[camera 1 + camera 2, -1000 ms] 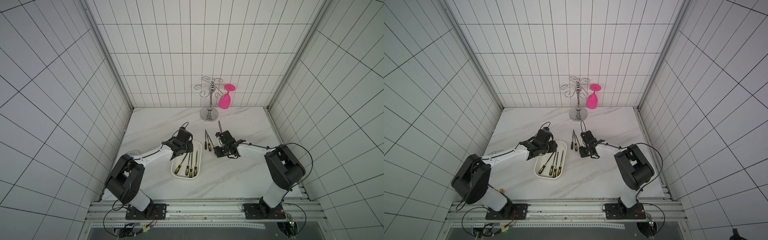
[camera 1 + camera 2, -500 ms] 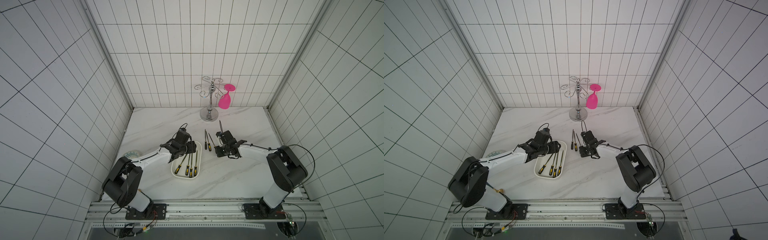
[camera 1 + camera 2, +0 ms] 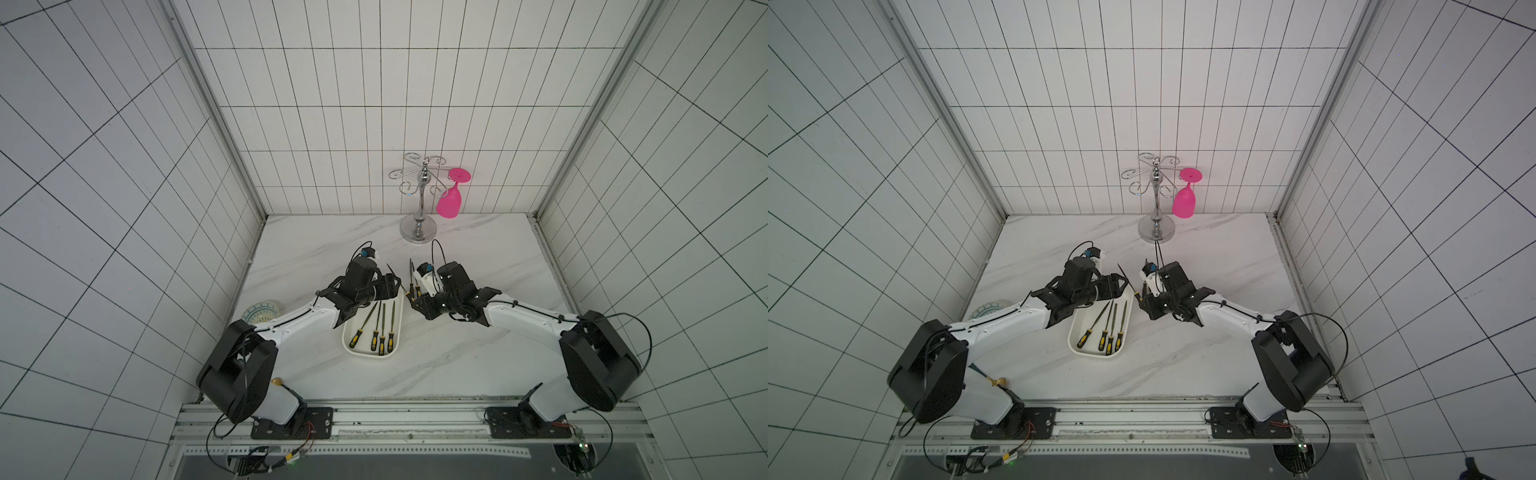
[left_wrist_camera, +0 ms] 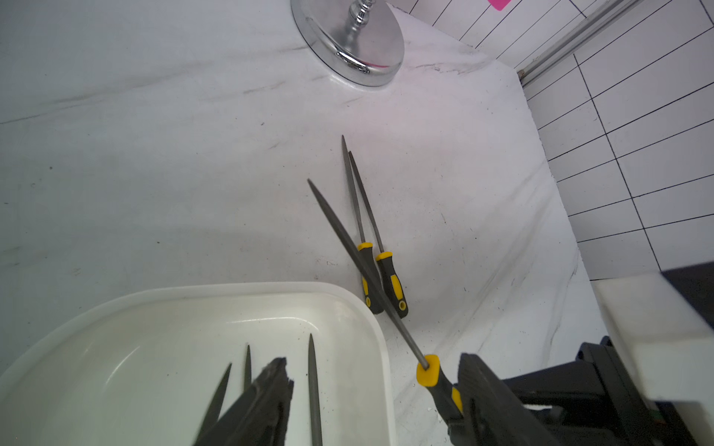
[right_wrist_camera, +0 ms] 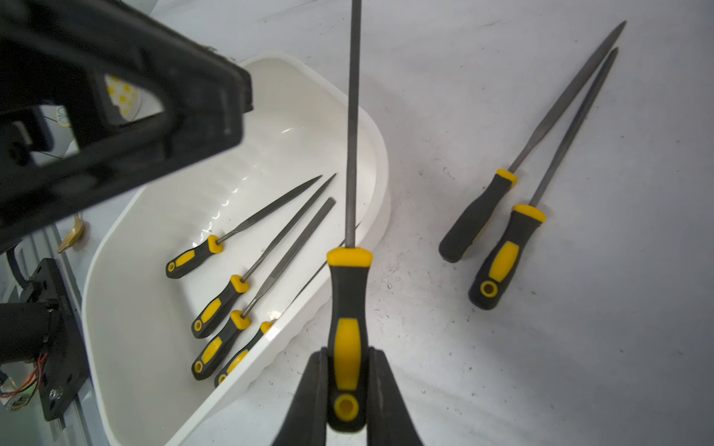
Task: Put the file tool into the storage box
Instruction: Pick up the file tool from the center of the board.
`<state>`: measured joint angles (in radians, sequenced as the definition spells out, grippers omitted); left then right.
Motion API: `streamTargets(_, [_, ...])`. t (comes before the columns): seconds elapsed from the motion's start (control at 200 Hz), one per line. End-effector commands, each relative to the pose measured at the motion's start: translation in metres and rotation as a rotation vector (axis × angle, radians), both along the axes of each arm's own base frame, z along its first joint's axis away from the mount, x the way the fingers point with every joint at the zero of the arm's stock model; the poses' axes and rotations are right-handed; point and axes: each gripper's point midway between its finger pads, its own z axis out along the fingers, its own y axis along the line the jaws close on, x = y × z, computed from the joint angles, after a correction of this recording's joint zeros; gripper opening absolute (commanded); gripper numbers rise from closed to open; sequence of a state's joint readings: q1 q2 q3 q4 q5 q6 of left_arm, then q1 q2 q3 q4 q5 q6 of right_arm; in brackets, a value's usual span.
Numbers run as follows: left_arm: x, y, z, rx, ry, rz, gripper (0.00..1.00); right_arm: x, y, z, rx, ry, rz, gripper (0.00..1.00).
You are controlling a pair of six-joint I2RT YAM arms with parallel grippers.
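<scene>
File tool, handle clamped in right gripper, hangs beside storage box rim; left gripper gapes wide over that rim

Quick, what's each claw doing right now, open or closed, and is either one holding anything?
Left claw: open, holding nothing.
Right claw: closed on the handle of a file.

No legible text, label, brand, number or sign on anything here
</scene>
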<state>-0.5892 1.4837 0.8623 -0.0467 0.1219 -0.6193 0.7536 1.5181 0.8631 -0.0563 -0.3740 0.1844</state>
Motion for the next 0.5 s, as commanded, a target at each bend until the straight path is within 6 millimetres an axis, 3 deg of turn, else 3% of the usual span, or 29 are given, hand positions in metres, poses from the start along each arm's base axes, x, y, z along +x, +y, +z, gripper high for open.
streamTargets(0.0, [0.008, -0.014, 0.010, -0.050, -0.022, -0.024, 0.70, -0.011, 0.004, 0.018, 0.048, -0.056, 0.064, 0.00])
streamTargets(0.225, [0.015, -0.024, 0.009, -0.078, -0.016, -0.039, 0.68, -0.016, 0.005, 0.035, 0.088, -0.105, 0.085, 0.00])
streamTargets(0.37, [0.020, -0.032, 0.016, -0.106, -0.027, -0.054, 0.61, -0.014, 0.004, 0.035, 0.085, -0.112, 0.080, 0.00])
streamTargets(0.425, [0.021, -0.035, 0.019, -0.121, -0.029, -0.062, 0.55, -0.015, 0.004, 0.035, 0.081, -0.111, 0.080, 0.00])
streamTargets(0.495, [0.021, -0.038, 0.021, -0.138, -0.025, -0.068, 0.31, -0.014, 0.003, 0.034, 0.077, -0.113, 0.074, 0.00])
